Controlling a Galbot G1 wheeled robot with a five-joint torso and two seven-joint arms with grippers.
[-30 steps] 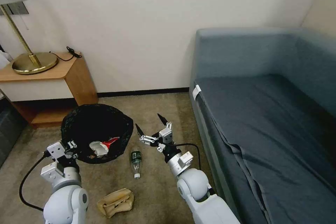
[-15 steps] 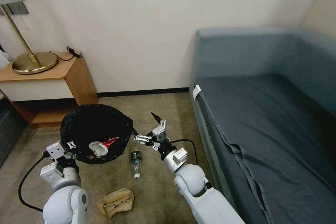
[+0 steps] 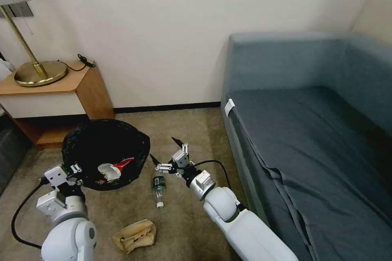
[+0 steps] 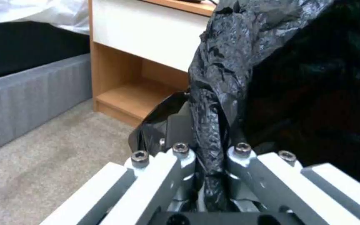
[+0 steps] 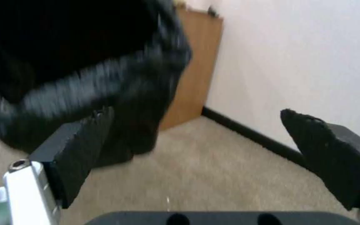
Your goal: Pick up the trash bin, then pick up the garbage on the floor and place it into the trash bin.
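Lower left: left pincer (image 3: 74, 170) clamped on trash bin (image 3: 104, 153) liner rim. Lower centre: right pincer (image 3: 165, 151) spread wide above bottle (image 3: 158, 185).

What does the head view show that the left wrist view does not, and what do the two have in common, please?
Head view alone: the bottle and the paper bag on the carpet, a red-and-white packet inside the bin, the open right gripper above the bottle, the sofa and the lamp. Left wrist view alone: the left gripper pinching the bin's black liner. Both: the bin and the wooden side table.
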